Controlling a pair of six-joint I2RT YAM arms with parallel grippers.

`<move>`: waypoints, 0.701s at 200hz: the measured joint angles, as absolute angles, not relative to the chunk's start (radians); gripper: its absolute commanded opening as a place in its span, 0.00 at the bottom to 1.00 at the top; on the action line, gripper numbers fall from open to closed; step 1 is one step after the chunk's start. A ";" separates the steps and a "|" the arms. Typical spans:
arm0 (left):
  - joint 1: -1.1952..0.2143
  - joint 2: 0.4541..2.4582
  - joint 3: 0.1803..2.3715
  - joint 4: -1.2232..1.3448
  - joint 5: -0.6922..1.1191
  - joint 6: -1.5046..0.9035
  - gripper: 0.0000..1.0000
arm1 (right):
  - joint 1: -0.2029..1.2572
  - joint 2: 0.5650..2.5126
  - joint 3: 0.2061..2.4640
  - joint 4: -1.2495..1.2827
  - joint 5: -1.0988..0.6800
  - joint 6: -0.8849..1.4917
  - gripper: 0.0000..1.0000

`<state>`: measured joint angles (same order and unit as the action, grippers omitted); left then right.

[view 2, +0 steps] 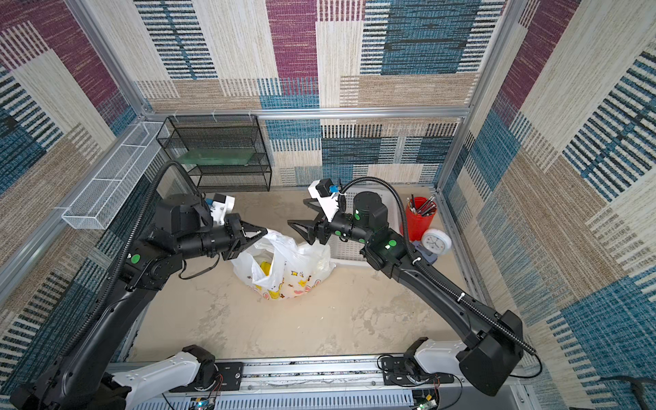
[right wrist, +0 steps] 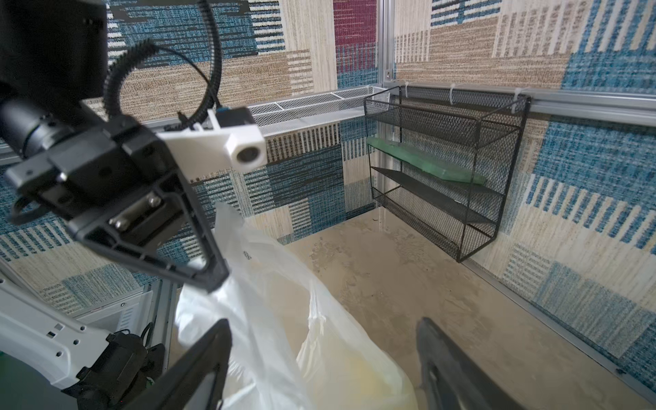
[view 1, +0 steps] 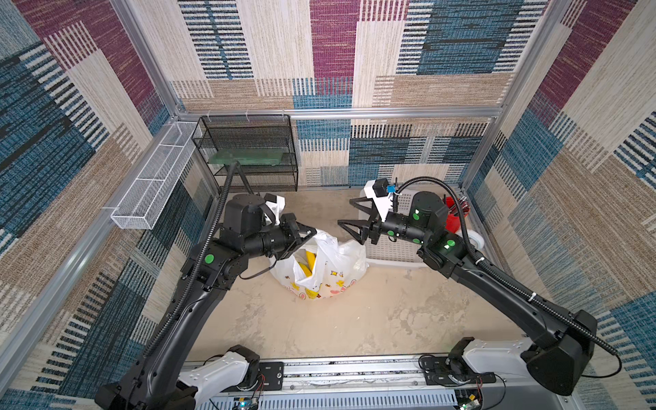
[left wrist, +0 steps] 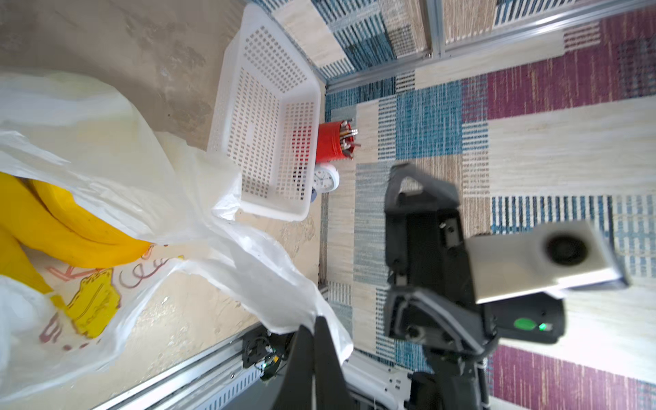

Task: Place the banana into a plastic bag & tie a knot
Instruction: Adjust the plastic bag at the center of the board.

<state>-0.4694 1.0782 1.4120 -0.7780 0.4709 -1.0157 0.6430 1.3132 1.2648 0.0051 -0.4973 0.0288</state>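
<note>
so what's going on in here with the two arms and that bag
A two-armed robot is bagging fruit. The left gripper is shut on a top strip of the plastic bag, holding it up while the bag's bottom sits on the table. The bananas are already inside, and the mouth gapes open. The right gripper is open by the bag's other side, gripping nothing. No knot is tied yet.
</note>
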 measured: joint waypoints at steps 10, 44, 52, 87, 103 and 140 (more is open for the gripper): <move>-0.482 1.054 1.380 -0.783 0.476 -0.998 0.00 | 0.642 1.342 1.304 -0.002 -0.514 0.028 0.81; -0.529 0.950 1.256 -0.785 0.440 -0.981 0.00 | 0.695 1.435 1.398 -0.069 -0.560 -0.034 0.81; -0.542 0.929 1.232 -0.785 0.424 -0.981 0.00 | 0.713 1.452 1.413 -0.081 -0.571 -0.055 0.81; -0.591 0.817 1.110 -0.782 0.349 -0.999 0.00 | 0.788 1.530 1.504 -0.152 -0.598 -0.146 0.81; -0.605 0.783 1.076 -0.782 0.317 -1.016 0.00 | 0.827 1.558 1.542 -0.187 -0.602 -0.189 0.80; -0.625 0.712 1.038 -0.781 0.269 -1.027 0.00 | 0.879 1.611 1.585 -0.244 -0.607 -0.229 0.73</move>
